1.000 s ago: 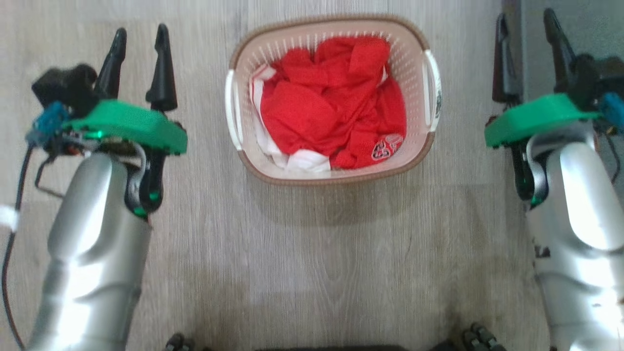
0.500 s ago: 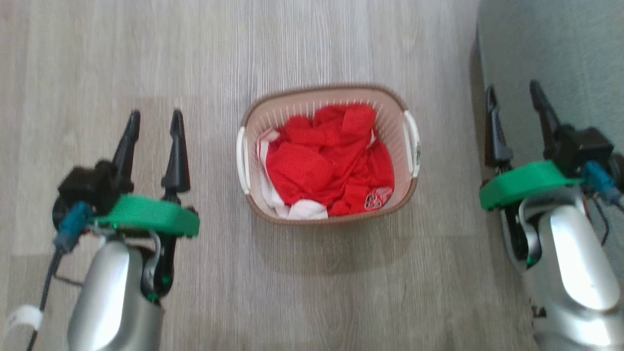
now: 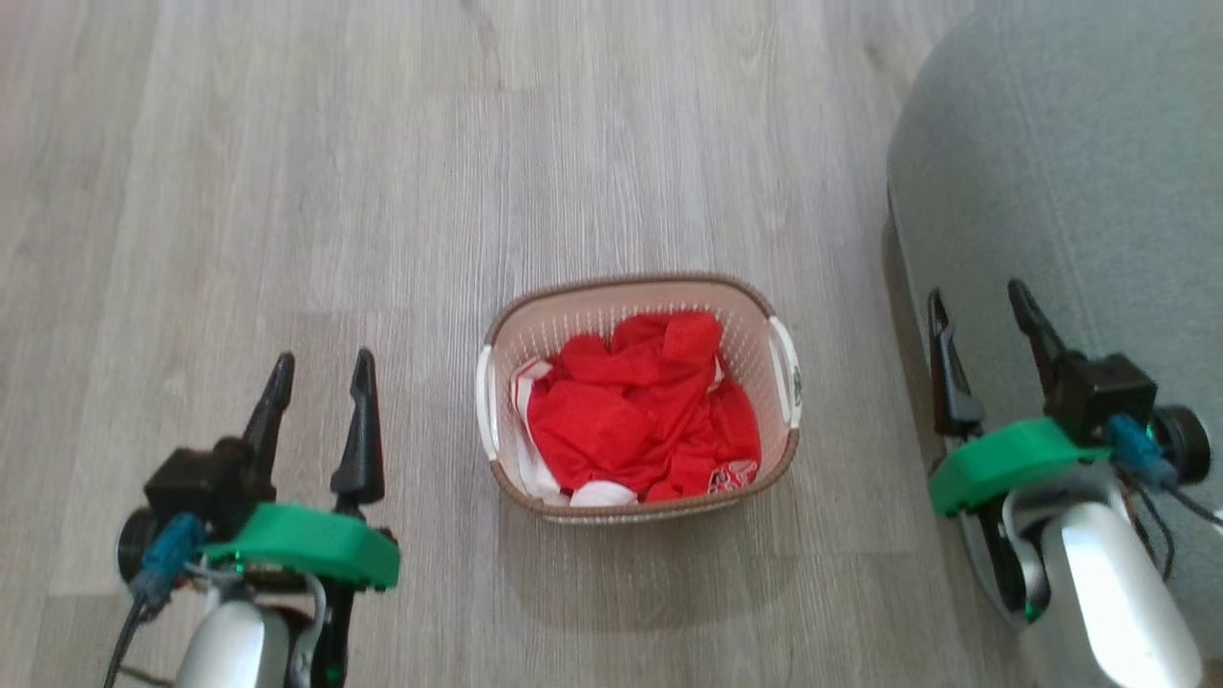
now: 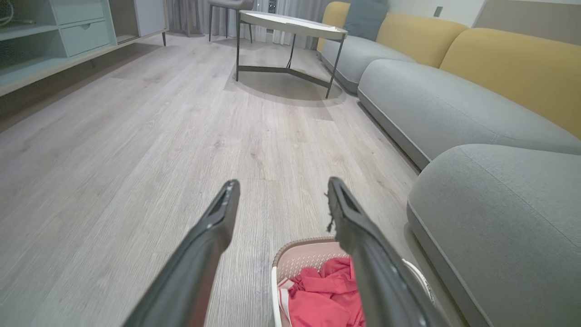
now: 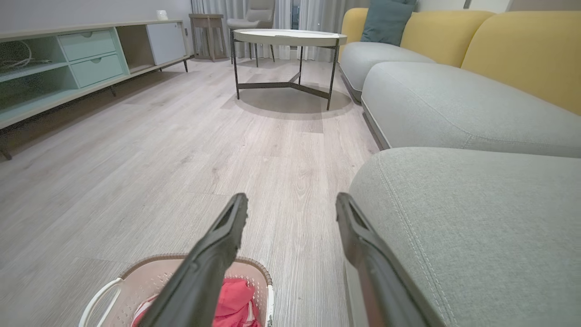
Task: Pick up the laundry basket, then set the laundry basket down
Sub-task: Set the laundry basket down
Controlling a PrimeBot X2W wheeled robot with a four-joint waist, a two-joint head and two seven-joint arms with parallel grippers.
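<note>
On the wooden floor sits the laundry basket, cream and perforated, brown-rimmed, white-handled, holding red and white clothes. The left gripper and right gripper flank it, apart, fingers spread wide, empty.

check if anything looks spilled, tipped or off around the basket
Nothing stands out. The laundry basket sits upright on the floor, the red clothes all inside its rim. The left gripper and right gripper hang open on either side, clear of it.
</note>
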